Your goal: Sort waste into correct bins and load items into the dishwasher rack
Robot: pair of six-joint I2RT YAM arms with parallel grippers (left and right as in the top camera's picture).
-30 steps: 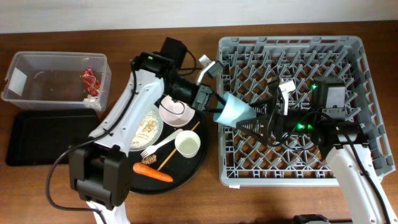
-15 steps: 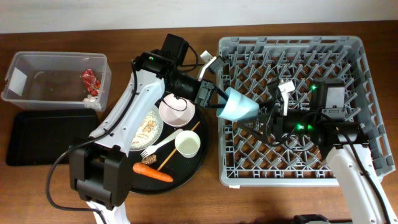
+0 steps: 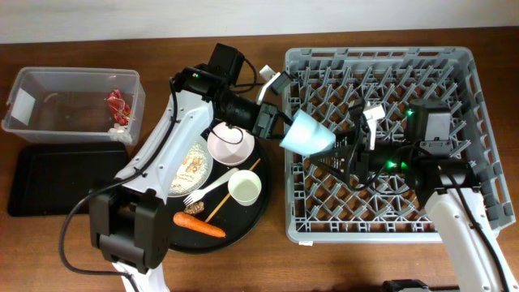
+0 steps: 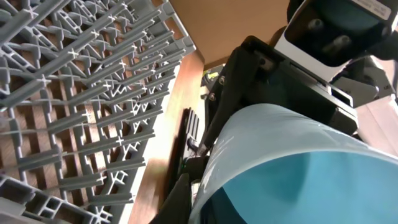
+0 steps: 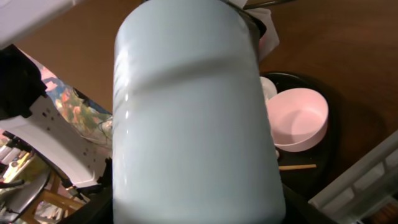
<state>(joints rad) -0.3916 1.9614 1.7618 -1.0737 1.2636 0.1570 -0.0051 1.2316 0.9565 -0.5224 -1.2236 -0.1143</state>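
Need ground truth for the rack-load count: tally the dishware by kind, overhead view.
cups: 2 (light-blue cup, cream cup)
bowl: 1
plate: 1
fork: 1
chopstick: 1
total: 6

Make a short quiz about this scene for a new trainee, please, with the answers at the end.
1. True or false: the carrot lies in the clear box.
2. Which thing is up in the air at the left edge of the dishwasher rack? A. cream cup B. light-blue cup C. white bowl
3. Name the red thing inside the clear box.

Key
1. False: the carrot lies on the round black tray.
2. B
3. The crumpled red wrapper.
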